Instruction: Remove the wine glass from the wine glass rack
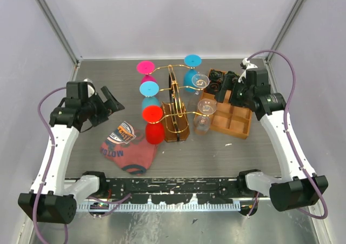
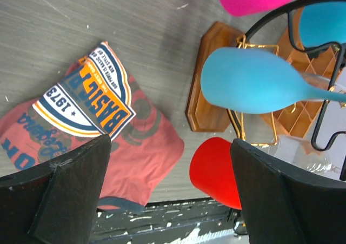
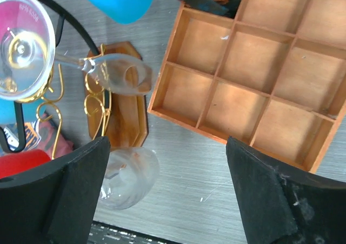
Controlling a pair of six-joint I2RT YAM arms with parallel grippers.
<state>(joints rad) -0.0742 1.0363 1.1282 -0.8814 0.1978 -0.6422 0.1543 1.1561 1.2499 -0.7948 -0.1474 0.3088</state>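
Observation:
The gold wire wine glass rack [image 1: 174, 104] stands mid-table on a brown base [image 2: 210, 87]. Several wine glasses hang on it upside down: pink [image 1: 145, 67], blue [image 1: 148, 87] and red [image 1: 153, 124] on its left, blue [image 1: 191, 71] and two clear ones [image 1: 201, 81] [image 1: 204, 117] on its right. My left gripper [image 1: 112, 100] is open, left of the rack, and the red glass [image 2: 216, 171] sits near its right finger, untouched. My right gripper [image 1: 231, 91] is open over the tray, and the lower clear glass [image 3: 128, 176] lies beside its left finger.
A compartmented wooden tray [image 1: 233, 119] lies right of the rack, with black items [image 1: 219, 81] in its far cells. A folded red T-shirt [image 1: 127, 146] lies front left of the rack. Grey walls close in the table on three sides.

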